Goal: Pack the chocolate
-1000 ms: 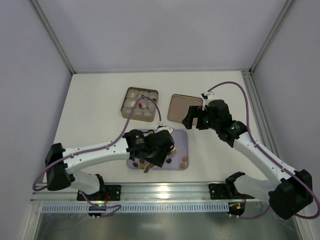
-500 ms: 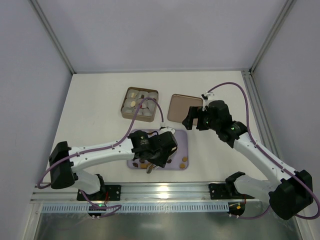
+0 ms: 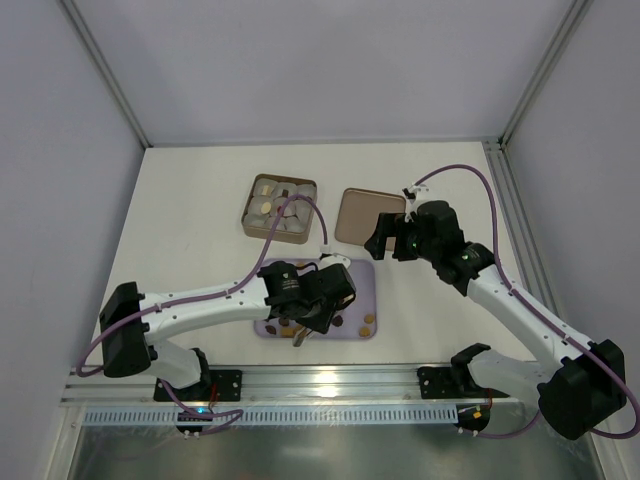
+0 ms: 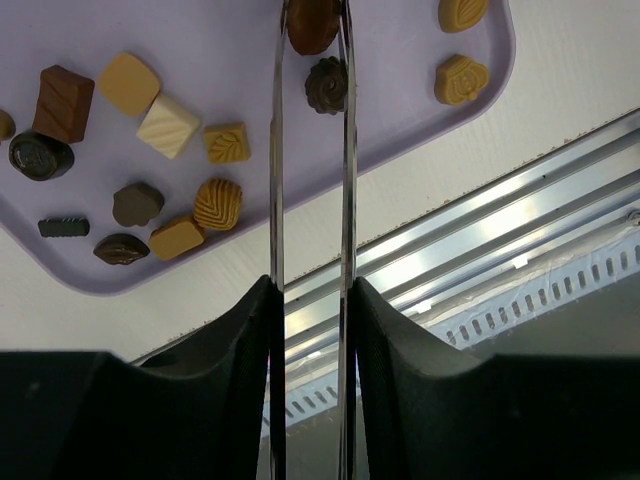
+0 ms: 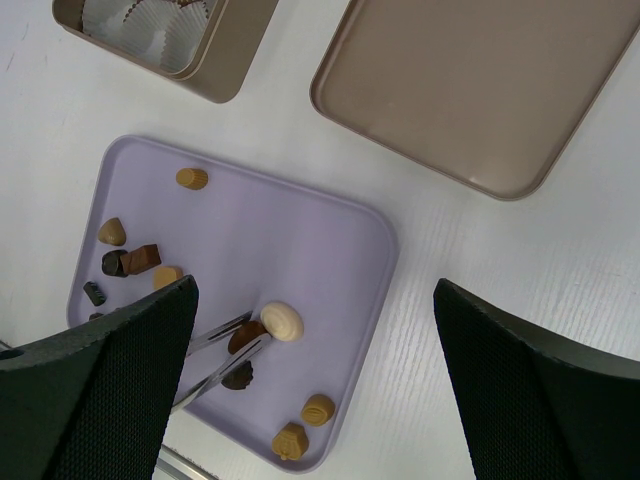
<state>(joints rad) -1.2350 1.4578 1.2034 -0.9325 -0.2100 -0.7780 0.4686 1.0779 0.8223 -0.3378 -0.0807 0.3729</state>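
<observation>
Assorted chocolate lies on a lilac tray point(image 3: 365, 275) point(image 5: 300, 230): a group of caramel, cream and dark pieces point(image 4: 165, 125) and a cream oval point(image 5: 282, 320). My left gripper point(image 3: 310, 305) point(image 4: 310, 290) is shut on metal tongs point(image 4: 277, 180) point(image 5: 215, 360). The tongs' tips sit on either side of a brown oval chocolate point(image 4: 312, 25) point(image 5: 245, 336), down on the tray beside a dark rosette piece point(image 4: 327, 85). My right gripper point(image 3: 385, 235) point(image 5: 315, 288) hangs open above the tray's right edge, with nothing in it.
A brown square tin point(image 3: 279, 207) point(image 5: 225, 60) with pale paper cups stands behind the tray. Its lid point(image 3: 368, 215) point(image 5: 480, 80) lies upside down to the right. Two caramel pieces point(image 5: 318, 409) lie in the tray's near right corner. A metal rail point(image 4: 480, 220) runs along the near table edge.
My left arm has shifted a little to the right over the tray, and the tongs have narrowed around the brown oval chocolate. The right arm has not moved.
</observation>
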